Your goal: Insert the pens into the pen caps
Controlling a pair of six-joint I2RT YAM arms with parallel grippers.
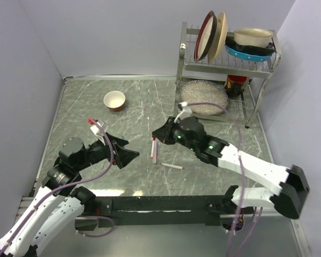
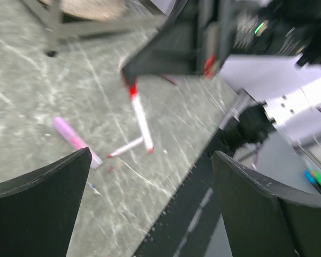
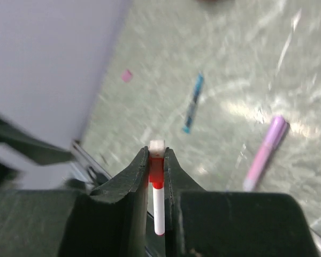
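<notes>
**Red pen pinched aloft, left fingers wide**

Found the right gripper (image 3: pixel 157 155) pressed tight on the red pen (image 3: pixel 159 209), pinching it at the red band near its top. Saw the white barrel hanging down toward the table (image 1: pixel 139 107). Placed that grip nearer the arm bases than the bowl (image 1: pixel 114 100) and off to the bowl's right. Could not tell whether the red band was a cap fully seated or only partly pushed on.

Found the left gripper (image 1: pixel 129 150) spread wide with nothing between its fingers. Placed it on the near side of the bowl, slightly to the bowl's right, facing the hanging pen from close by.

Noted a loose pen (image 1: pixel 172 166) lying flat, farther from the bowl than the held one, toward the near edge and the right. Noted a lilac piece (image 2: pixel 75 140) flat by the foot of the hanging pen, so also near-right of the bowl. Spotted a teal piece (image 3: pixel 192 104) on the table too, but could not place it against the bowl.

Judged the red pairing to be the step in hand, with lilac and teal not yet joined. Expected the next move to call for setting the red pen down clear of the others. After that, judged it would need the open left fingers lowered squarely across a thin barrel lying flat, a fiddly pick.
</notes>
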